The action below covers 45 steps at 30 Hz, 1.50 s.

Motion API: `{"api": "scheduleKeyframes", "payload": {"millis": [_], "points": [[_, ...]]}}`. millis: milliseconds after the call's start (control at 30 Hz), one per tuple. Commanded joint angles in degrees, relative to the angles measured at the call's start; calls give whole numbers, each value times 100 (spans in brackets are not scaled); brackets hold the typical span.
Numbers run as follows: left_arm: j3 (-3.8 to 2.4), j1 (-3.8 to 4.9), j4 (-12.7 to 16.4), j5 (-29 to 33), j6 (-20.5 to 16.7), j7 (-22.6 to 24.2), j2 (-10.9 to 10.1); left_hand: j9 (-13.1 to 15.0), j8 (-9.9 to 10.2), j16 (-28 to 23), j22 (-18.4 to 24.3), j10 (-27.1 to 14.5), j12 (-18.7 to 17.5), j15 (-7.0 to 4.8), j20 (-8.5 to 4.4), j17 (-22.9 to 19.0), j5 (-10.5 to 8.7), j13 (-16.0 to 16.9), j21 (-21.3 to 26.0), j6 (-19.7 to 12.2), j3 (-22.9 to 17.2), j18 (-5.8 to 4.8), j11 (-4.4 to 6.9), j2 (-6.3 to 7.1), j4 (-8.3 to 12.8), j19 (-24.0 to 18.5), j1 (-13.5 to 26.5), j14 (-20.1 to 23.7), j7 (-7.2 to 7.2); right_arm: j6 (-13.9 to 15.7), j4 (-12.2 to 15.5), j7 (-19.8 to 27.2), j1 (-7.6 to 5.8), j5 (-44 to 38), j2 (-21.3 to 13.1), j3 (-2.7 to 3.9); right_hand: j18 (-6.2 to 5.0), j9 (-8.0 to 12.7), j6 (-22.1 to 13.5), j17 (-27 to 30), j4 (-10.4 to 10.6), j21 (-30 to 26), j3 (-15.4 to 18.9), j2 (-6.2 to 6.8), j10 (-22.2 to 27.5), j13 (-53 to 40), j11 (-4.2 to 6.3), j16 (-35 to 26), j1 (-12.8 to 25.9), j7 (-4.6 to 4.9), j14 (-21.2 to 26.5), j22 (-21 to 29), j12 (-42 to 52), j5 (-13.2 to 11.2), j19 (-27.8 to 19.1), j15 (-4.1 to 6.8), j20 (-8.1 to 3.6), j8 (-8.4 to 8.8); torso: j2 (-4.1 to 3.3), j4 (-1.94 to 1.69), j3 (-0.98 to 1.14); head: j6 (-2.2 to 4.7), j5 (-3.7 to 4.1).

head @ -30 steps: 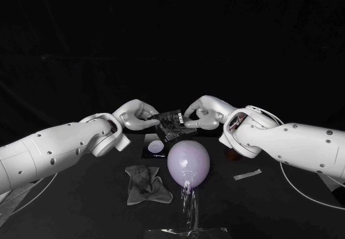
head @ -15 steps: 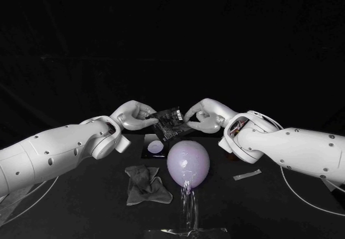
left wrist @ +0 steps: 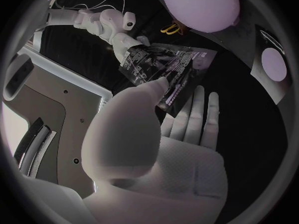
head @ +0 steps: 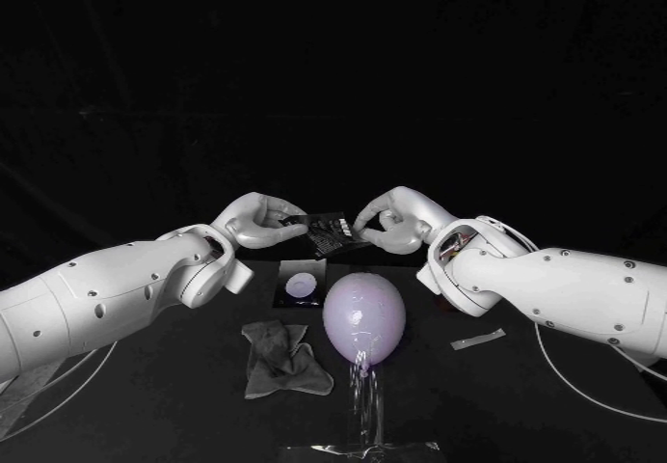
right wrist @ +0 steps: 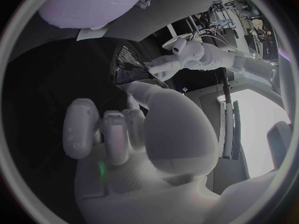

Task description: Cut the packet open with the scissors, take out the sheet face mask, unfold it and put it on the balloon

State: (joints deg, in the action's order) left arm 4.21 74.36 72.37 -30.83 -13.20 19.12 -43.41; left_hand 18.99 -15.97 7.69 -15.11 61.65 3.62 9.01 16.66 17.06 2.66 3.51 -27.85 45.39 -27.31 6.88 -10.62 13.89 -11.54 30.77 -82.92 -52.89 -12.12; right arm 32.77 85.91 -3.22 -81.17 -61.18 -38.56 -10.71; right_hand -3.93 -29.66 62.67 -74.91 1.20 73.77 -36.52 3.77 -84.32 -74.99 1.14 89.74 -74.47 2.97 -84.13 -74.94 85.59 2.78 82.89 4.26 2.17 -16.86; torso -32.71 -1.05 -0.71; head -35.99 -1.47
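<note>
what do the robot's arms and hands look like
The left arm and right arm are smooth, rounded white shells dotted with small dark screw holes, each widening to a bulky cuff at the wrist. The left hand and right hand are pale silver with rounded fingers. A thin pale cable trails below the right arm.
</note>
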Motion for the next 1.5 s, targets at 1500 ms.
{"api": "scheduleKeyframes", "payload": {"millis": [1500], "points": [[86,-228,461,412,-693,-1019,377,-217,-95,2120,-100,232,750,-346,-518,1038,9,137,-639,464,2626,208,208,-1000,-530,1666,828,-459,-17,281,-1458,-1666,43,-829,1193,31,67,-351,-3,-1509,-204,15,-313,38,-452,-1273,-1,26,289,23,-587,-1074,-13,10,19,11,-12,-303,-17,15,3,265,212]]}}
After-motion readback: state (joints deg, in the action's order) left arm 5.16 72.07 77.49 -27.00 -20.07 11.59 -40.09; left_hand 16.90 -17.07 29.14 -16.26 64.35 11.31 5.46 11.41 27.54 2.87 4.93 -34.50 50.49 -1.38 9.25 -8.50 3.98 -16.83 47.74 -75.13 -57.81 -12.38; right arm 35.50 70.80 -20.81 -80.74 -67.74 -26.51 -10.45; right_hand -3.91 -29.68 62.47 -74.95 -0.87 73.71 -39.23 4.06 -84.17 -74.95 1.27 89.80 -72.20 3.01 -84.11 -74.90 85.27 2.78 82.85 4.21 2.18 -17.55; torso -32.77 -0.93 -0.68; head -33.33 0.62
